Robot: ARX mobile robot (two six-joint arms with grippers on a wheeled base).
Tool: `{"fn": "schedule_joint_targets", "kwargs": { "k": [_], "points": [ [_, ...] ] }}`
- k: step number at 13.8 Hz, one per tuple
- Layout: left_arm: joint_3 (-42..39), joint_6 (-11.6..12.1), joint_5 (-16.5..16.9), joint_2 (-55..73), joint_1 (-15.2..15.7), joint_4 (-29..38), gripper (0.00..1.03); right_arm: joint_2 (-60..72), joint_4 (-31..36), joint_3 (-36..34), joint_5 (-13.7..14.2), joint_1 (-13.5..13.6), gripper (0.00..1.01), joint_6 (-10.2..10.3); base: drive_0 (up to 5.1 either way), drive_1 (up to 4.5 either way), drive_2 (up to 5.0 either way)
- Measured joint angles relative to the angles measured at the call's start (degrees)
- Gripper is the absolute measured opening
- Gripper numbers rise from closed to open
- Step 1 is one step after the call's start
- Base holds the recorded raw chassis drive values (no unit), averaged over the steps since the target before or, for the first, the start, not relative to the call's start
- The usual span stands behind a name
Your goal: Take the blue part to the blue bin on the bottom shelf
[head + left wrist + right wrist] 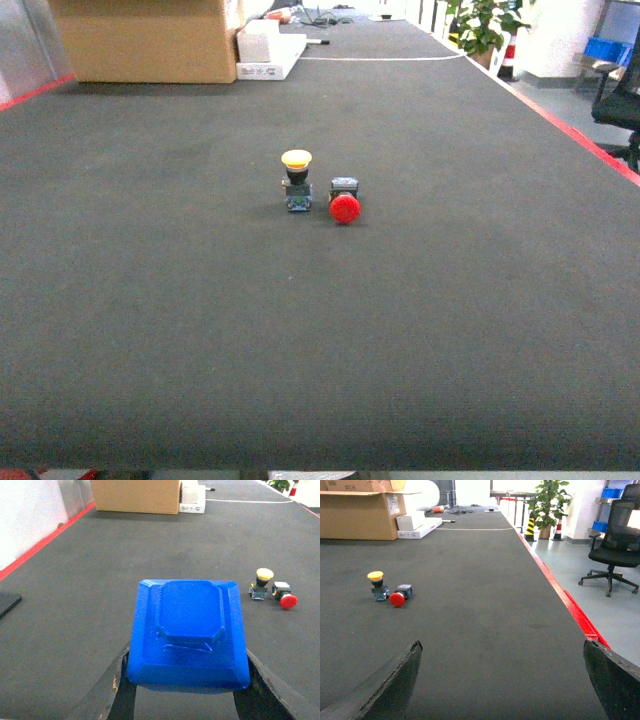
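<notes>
Dark mat (pixel 150 300) bears two pushbuttons (pixel 297 180); left gripper holds one blue part (pixel 189 632).

A long desk (pixel 200 330) with a dark, felt-like top is stretching away from the robot, with a red strip (pixel 575 135) running along its right edge and another showing at the far left. Near its middle a yellow-capped push button (pixel 297 180) is standing upright and a red-capped push button (pixel 344 200) is lying on its side just beside it, to the right, red cap facing the robot. At the far end a large cardboard box (pixel 150 40) is sitting on the left, with a flat white box (pixel 270 55) lying just beside it and a white cable (pixel 380 58) trailing across the top.
</notes>
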Motion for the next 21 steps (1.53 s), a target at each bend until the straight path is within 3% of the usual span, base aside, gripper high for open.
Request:
{"fn": "schedule_joint_targets", "kwargs": {
  "k": [6,21],
  "points": [
    [-0.1,0.0,-0.2,-0.1,0.0,0.0,0.45,0.0,0.0,0.0,0.0,0.0,0.98,0.0,0.0,0.00,0.0],
    [-0.1,0.0,-0.2,-0.1,-0.1,0.0,0.45,0.0,0.0,0.0,0.0,0.0,0.98,0.0,-1.6,-1.55,-1.6]
  ]
}}
